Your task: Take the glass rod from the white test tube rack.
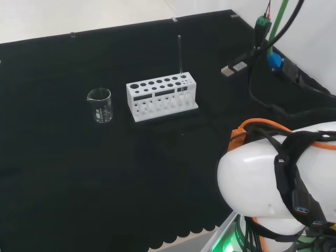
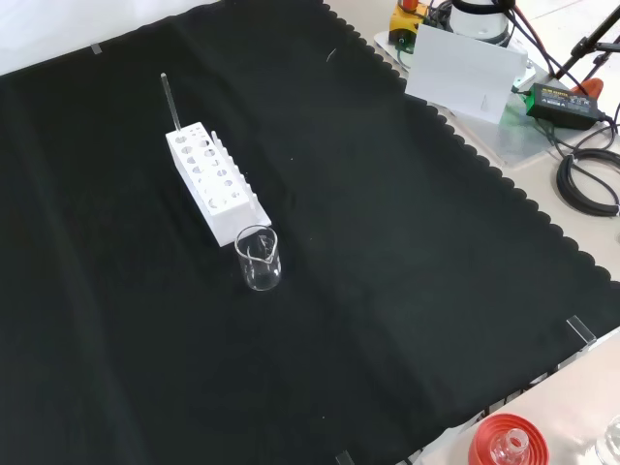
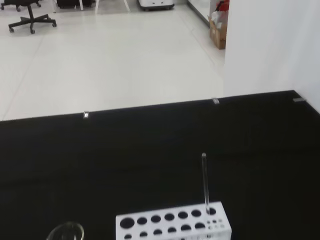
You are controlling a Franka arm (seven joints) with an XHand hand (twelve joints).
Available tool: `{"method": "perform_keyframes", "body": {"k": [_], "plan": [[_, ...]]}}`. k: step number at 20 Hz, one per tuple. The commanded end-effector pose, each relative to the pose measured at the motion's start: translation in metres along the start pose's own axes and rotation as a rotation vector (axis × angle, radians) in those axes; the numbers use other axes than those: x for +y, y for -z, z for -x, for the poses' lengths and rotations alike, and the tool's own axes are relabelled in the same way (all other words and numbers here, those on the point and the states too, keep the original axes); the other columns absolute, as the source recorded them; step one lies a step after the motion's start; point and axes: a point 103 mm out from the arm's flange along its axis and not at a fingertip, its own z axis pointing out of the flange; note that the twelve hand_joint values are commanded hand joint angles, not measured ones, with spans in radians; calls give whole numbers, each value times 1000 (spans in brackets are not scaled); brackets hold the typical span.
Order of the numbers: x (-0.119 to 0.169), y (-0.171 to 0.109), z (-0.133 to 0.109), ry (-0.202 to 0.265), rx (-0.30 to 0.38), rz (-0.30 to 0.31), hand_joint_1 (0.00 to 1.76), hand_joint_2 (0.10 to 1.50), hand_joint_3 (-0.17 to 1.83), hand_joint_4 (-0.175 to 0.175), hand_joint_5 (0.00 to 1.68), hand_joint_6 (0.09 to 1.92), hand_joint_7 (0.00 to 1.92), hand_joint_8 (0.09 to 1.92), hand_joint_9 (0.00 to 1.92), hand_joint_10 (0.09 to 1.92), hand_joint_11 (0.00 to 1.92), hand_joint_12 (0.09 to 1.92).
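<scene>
Arm links (image 1: 273, 178) bulk large at the near right of the head view, drawn back over the bench edge; we cannot tell how the hand's fingers are set. We judge the reach has not begun.

Black cloth (image 1: 105, 199) lies bare in the near stretch, likely to make clear ware easier to pick out.

Farther out, mid-bench: small clear beaker (image 1: 100, 105) stands upright to the left in the head view, near the white test tube rack (image 1: 161, 97) but apart from it. It looks empty to us.

Rack sits flat on the cloth, long side toward the arm, holes up. Glass rod (image 1: 179, 53) stands upright in a hole at the rack's right end in the head view, most of its length clear above the top — a placement that leaves plenty of shaft to pinch.

Wrist view looks down on rod (image 3: 204, 181) and rack (image 3: 172, 226) from well apart, so we judge the hand high and short of them. Rod untouched.

Front view: rod (image 2: 170, 102) at the rack's far end, beaker (image 2: 259, 258) at its near end.
</scene>
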Motion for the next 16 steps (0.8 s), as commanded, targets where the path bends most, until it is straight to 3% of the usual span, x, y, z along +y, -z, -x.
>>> {"method": "perform_keyframes", "body": {"k": [1, 9, 16], "plan": [[36, 3, 12, -13, 2, -4, 463, 1149, -175, -13, 120, 87, 0, 660, 111, 919, 0, 1456], [70, -18, 33, -39, -3, -26, 463, 1155, -175, -15, 134, 87, 12, 722, 150, 932, 4, 1500], [83, -30, 61, -95, -23, -59, 464, 1161, -175, -17, 140, 87, 23, 742, 164, 938, 17, 1504]]}}
